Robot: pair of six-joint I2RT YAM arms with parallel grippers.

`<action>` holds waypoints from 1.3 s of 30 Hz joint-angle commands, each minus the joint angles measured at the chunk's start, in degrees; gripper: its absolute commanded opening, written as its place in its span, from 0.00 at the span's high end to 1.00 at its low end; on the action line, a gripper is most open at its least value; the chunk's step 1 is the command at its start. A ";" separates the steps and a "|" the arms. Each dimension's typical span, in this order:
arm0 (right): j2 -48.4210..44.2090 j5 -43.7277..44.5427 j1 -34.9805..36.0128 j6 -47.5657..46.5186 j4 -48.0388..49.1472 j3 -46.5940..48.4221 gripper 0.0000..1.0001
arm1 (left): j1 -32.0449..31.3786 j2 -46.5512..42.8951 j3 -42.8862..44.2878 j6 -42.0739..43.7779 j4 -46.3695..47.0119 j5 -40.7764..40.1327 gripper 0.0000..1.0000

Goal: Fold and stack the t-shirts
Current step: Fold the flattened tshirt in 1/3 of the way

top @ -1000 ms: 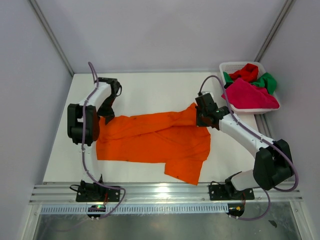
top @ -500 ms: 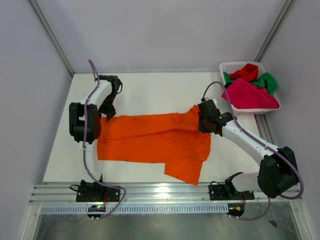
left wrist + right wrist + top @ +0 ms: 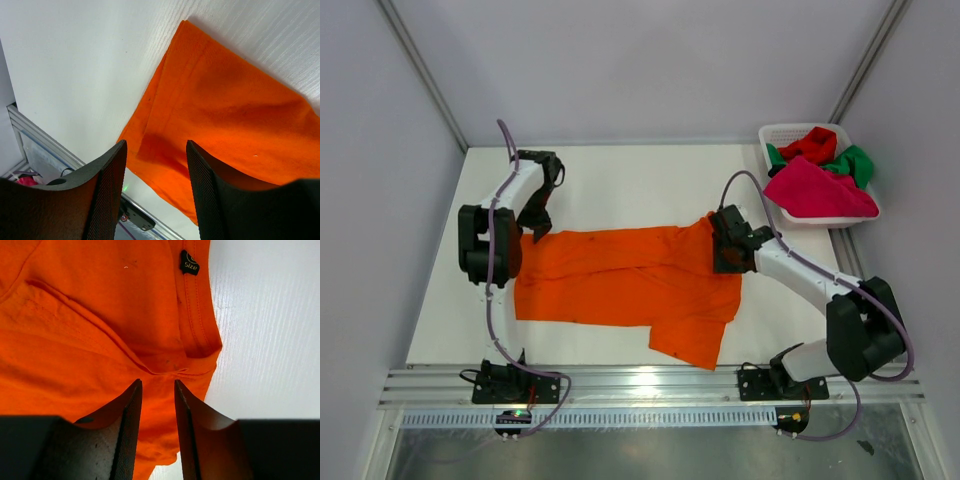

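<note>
A bright orange t-shirt (image 3: pixel 630 285) lies spread across the middle of the table, with a flap hanging toward the front edge. My left gripper (image 3: pixel 538 232) hovers open over the shirt's far left corner (image 3: pixel 210 100); its fingers (image 3: pixel 107 190) hold nothing. My right gripper (image 3: pixel 725 255) is over the shirt's right end at the collar (image 3: pixel 192 325), near the black size label (image 3: pixel 189 263). Its jaws stand a little apart with cloth below them, none pinched. The magenta-pink shirt (image 3: pixel 815 192), red shirt (image 3: pixel 812 143) and green shirt (image 3: pixel 855 162) are piled in the basket.
A white lattice basket (image 3: pixel 768 132) stands at the far right corner of the white table. Grey walls enclose the left, back and right sides. A metal rail (image 3: pixel 650 385) runs along the front edge by the arm bases.
My right gripper has moved nearer along the shirt's right end, and that end of the cloth now lies flatter. My left gripper has shifted only slightly.
</note>
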 commanded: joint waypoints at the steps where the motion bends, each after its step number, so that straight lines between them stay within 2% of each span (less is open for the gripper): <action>1: 0.74 2.69 0.26 -1.13 2.42 3.46 0.63 | -0.01 0.35 2.12 0.67 -7.19 0.06 0.46; 6: 6.00 2.78 0.26 -2.45 5.06 7.76 0.63 | -0.01 1.31 3.08 0.32 -6.05 3.13 0.47; 14: 14.98 -1.08 0.26 -2.90 9.45 19.37 0.63 | -0.19 -0.26 -0.34 -0.64 -0.42 16.48 0.49; 20: 18.67 -2.75 0.26 -3.42 9.54 23.33 0.63 | -1.94 -3.69 -4.65 -2.14 0.81 15.80 0.49; 27: 21.22 -2.14 0.26 -4.65 9.63 24.73 0.63 | -2.12 -1.59 -8.51 -2.84 2.83 13.16 0.49; 31: 23.59 -0.29 0.26 -4.74 8.32 26.84 0.63 | -2.12 1.05 -8.26 -3.19 4.68 10.26 0.49; 39: 28.33 0.58 0.26 -2.46 6.03 31.15 0.63 | -2.12 6.41 -3.87 -3.72 5.47 10.43 0.50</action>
